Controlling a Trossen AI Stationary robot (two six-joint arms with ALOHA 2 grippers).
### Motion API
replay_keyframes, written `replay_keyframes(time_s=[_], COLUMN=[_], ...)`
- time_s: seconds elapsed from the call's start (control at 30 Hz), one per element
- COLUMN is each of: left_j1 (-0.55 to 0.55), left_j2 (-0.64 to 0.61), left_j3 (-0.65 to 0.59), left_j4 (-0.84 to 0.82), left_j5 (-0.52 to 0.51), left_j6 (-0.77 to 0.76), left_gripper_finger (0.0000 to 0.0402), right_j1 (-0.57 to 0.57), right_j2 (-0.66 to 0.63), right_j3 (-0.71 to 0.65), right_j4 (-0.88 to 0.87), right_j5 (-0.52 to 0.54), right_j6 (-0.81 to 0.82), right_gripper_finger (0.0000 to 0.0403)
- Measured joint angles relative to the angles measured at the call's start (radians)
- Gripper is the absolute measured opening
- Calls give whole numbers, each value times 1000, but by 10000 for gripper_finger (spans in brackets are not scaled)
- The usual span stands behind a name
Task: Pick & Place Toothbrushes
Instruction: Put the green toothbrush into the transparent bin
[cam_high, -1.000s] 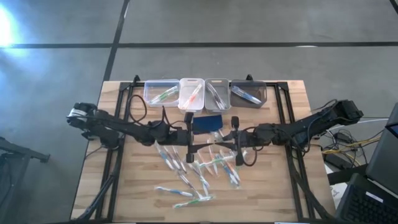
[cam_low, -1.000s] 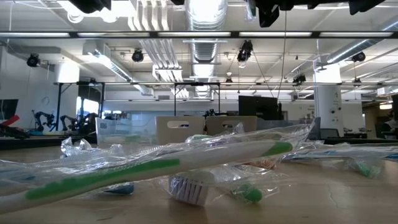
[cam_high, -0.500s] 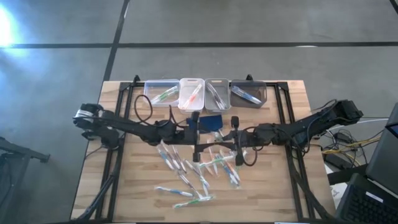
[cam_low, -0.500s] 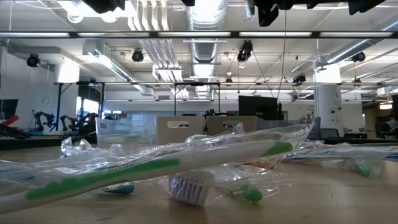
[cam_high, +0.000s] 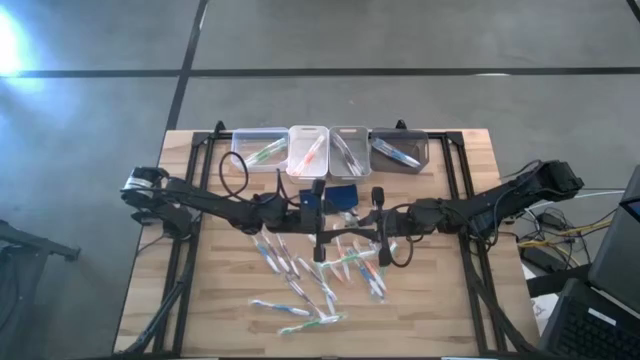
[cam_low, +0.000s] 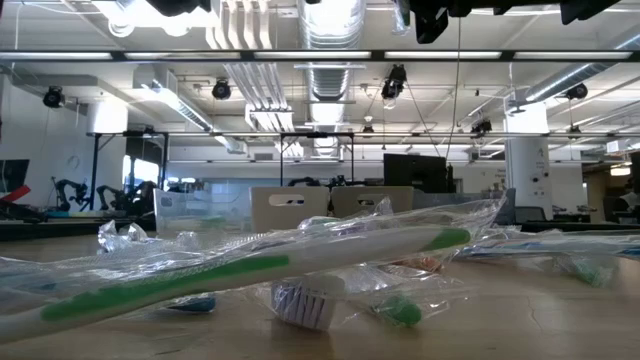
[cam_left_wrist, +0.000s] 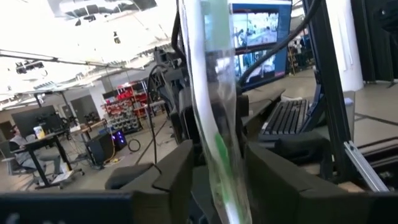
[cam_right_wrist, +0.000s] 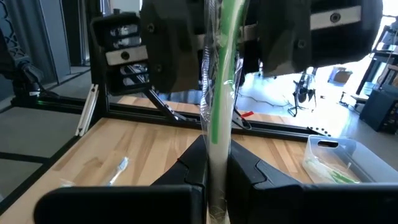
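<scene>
My right gripper (cam_right_wrist: 216, 152) is shut on a green toothbrush (cam_right_wrist: 222, 74) in a clear wrapper, above the table's middle (cam_high: 358, 215). My left gripper (cam_left_wrist: 219, 168) faces it from the left (cam_high: 335, 207) and is open. Its fingers (cam_left_wrist: 180, 174) stand close on either side of the same wrapped toothbrush (cam_left_wrist: 214, 124). Whether they touch the wrapper I cannot tell. Several more wrapped toothbrushes (cam_high: 300, 275) lie flat on the wood below and nearer. One green toothbrush (cam_low: 250, 265) fills the low view. My right gripper pinches the wrapped toothbrush's green handle (cam_right_wrist: 217, 134) between its two fingers. The fingers come level from the table's right and lie across the brush. The brush stands about upright, rising above the fingers, lifted clear of the table.
Several small bins (cam_high: 258, 150) (cam_high: 308, 150) (cam_high: 350, 148) (cam_high: 398, 150) stand in a row at the table's far edge, with toothbrushes inside. A dark blue pad (cam_high: 340, 195) lies just in front of them. Black frame rails (cam_high: 190, 200) run along both sides.
My left gripper has gone toward the table's right, up to the toothbrush held by my right gripper.
</scene>
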Motion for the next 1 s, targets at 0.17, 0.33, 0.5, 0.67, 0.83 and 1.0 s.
replay_keyframes(time_s=[0.17, 0.33, 0.5, 0.67, 0.83, 1.0], left_j1=[0, 0, 0, 0, -1, -1], left_j2=[0, 0, 0, -2, -2, -2], left_j3=[-1, -1, -2, -2, -4, -4], left_j4=[-6, -7, -17, -25, -37, -45], left_j5=[0, 0, 0, 0, 1, 1], left_j6=[-5, -21, -48, -48, -46, -43], left_gripper_finger=[97, 52, 22, 23, 28, 25], right_j1=[0, 0, 0, 0, 0, 0], right_j2=[0, 0, 0, 1, 1, -1], right_j3=[0, 0, 0, 0, 0, 0], right_j4=[0, -1, -4, -6, -25, -35], right_j5=[0, 0, 2, 3, 3, 3], right_j6=[0, -1, -6, -3, 65, 77], right_gripper_finger=[22, 22, 22, 24, 40, 81])
